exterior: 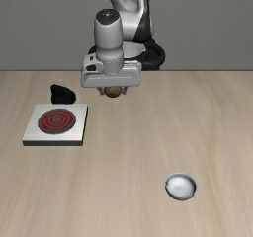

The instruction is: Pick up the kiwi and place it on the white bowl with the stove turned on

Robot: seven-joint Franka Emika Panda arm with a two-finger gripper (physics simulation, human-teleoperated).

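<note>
A brown kiwi [116, 91] sits between the fingers of my gripper [116, 89] near the back middle of the wooden table, and the gripper is shut on it. The white bowl [181, 187] stands by itself toward the front, on the exterior view's right, far from the gripper. On the exterior view's left lies the stove [56, 124], a white plate whose burner rings glow red. Its black knob [61, 92] is just behind it.
The wooden table [148, 142] stretches open between the gripper and the bowl. A grey wall rises behind the table's far edge, where the arm's base stands.
</note>
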